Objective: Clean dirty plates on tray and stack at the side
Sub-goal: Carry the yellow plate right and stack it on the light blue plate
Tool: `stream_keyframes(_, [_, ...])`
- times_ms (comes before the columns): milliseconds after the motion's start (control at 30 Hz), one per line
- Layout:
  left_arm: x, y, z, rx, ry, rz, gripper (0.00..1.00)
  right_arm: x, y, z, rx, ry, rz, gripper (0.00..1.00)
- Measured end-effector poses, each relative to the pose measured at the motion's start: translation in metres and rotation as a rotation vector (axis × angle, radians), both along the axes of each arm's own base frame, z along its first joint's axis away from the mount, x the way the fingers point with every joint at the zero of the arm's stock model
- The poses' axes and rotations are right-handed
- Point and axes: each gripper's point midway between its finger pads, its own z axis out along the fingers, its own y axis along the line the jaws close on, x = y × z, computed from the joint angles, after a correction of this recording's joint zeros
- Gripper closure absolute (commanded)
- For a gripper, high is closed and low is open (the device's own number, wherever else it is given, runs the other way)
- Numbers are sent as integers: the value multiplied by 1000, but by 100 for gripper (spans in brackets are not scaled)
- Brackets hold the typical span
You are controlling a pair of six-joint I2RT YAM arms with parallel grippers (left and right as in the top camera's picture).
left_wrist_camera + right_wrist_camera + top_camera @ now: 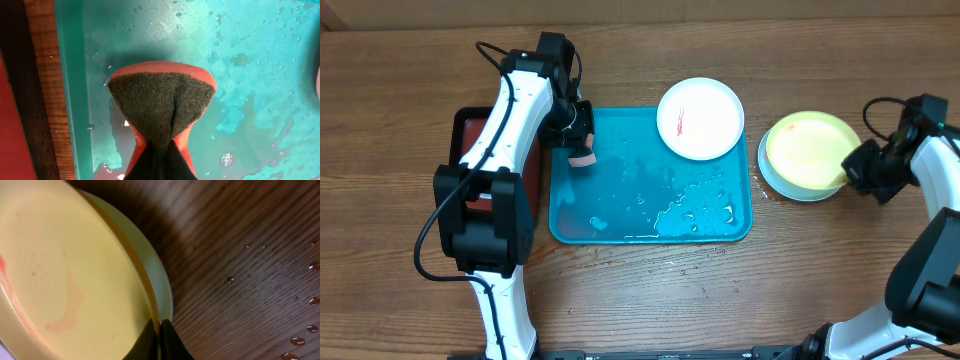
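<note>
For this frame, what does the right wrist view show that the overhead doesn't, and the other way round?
Only the right wrist: the right hand pinched on the rim of the yellow-green plate, faint pink streaks on it, droplets on the table. Only the overhead: the white plate with a red smear on the wet tray, the left hand holding a sponge, a dark red tray. Both: the yellow-green plate held just above a second plate on the table.

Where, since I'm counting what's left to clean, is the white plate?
Overhead view: the white plate rests on the tray's far right corner, left of the yellow-green plate.
</note>
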Motion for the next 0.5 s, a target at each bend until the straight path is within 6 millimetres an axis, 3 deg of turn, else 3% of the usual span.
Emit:
stream_keyframes(100, [0,0,0,0,0,0,96,-4,0,-10,-7,5,0,96])
stream_keyframes(200, [0,0,0,0,-1,0,96,-6,0,-15,-12,8,5,73])
stream_keyframes(233, [0,0,0,0,-1,0,96,-6,0,-16,-14,8,7,71])
stream_keyframes(367, [1,0,0,0,-2,0,96,0,0,-16,-12,-23,8,70])
stream_keyframes(500, [2,0,0,-1,-9,-2,96,5,15,-8,69,-51,60,70])
